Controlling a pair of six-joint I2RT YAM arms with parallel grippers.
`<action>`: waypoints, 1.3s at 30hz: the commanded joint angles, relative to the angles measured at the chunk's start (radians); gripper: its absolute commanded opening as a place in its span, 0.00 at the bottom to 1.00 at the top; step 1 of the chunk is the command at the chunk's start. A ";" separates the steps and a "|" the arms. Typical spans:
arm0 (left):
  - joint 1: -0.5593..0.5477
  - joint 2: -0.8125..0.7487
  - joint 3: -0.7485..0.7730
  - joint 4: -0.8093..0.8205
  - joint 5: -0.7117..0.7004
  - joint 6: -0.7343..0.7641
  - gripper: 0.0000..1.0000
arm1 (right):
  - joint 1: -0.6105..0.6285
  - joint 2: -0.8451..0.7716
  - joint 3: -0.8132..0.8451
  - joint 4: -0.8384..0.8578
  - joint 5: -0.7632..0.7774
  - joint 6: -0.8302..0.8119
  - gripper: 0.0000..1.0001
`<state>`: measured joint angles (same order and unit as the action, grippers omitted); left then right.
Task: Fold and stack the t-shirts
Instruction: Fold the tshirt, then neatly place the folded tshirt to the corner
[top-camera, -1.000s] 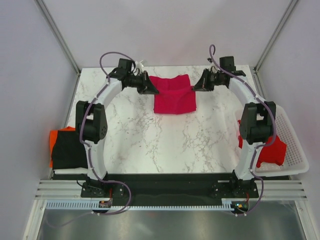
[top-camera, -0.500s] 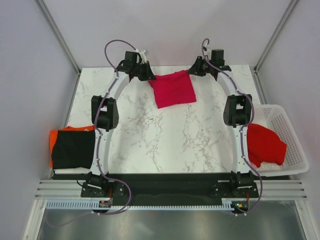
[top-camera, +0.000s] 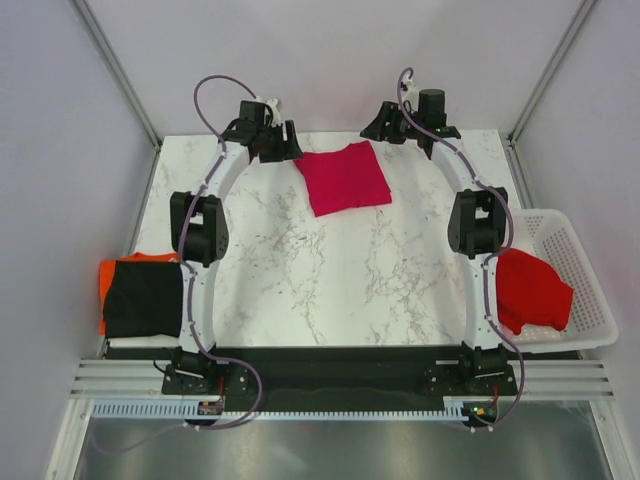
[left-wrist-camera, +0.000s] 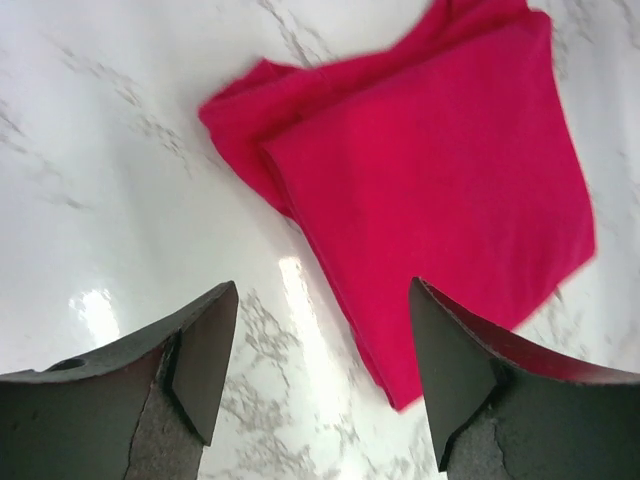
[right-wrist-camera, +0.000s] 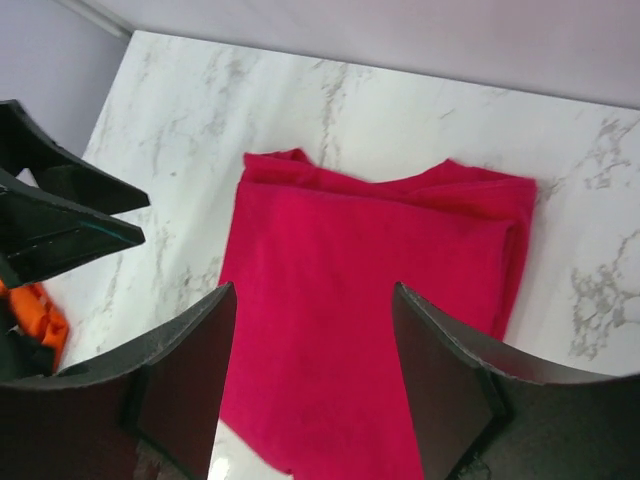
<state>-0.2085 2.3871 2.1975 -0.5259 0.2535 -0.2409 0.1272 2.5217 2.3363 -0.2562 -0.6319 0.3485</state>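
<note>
Left fingers: the left gripper (left-wrist-camera: 322, 300) (top-camera: 284, 146) is released, its two tips spread wide with nothing between them but bare marble and one corner of cloth lying below.
Right fingers: the right gripper (right-wrist-camera: 312, 295) (top-camera: 378, 126) is also released and holds nothing.
Pink shirt: the pink shirt (left-wrist-camera: 440, 170) (right-wrist-camera: 370, 260) (top-camera: 345, 177) lies folded on the table (top-camera: 300, 280). It is just ahead of the left tips, toward the right-hand finger. From the right tips it spreads straight ahead and beneath the gap. Layered edges show along one side, and it sits slightly askew.
Basket: the white lattice basket (top-camera: 578, 250) is well behind the right fingers, beside that arm's lower links at the table's edge. It holds a crumpled red shirt (top-camera: 530, 290).
Pile at the left edge: well behind the left fingers, a black shirt (top-camera: 145, 298) lies flat on an orange shirt (top-camera: 113, 272), whose edge peeks out on the far and outer sides.
Changed over the last second: both grippers were clamped on the pink shirt's side edges and have let go. They now sit beyond its far corners. The shirt has moved further from the arms and turned a little. The right arm has stretched out, uncovering the red shirt in the basket. The pile is unchanged.
</note>
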 joint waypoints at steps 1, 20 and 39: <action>0.047 -0.068 -0.083 -0.028 0.260 -0.012 0.77 | 0.008 -0.093 -0.090 0.015 -0.104 0.009 0.70; 0.060 0.190 -0.113 0.227 0.658 -0.264 0.77 | 0.012 0.031 -0.166 -0.080 -0.083 -0.052 0.69; -0.058 0.305 -0.019 0.360 0.742 -0.327 0.13 | 0.005 -0.012 -0.247 -0.080 -0.144 -0.032 0.68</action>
<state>-0.2256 2.6854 2.1571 -0.1783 0.9707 -0.5785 0.1303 2.5698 2.1311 -0.2878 -0.7475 0.3351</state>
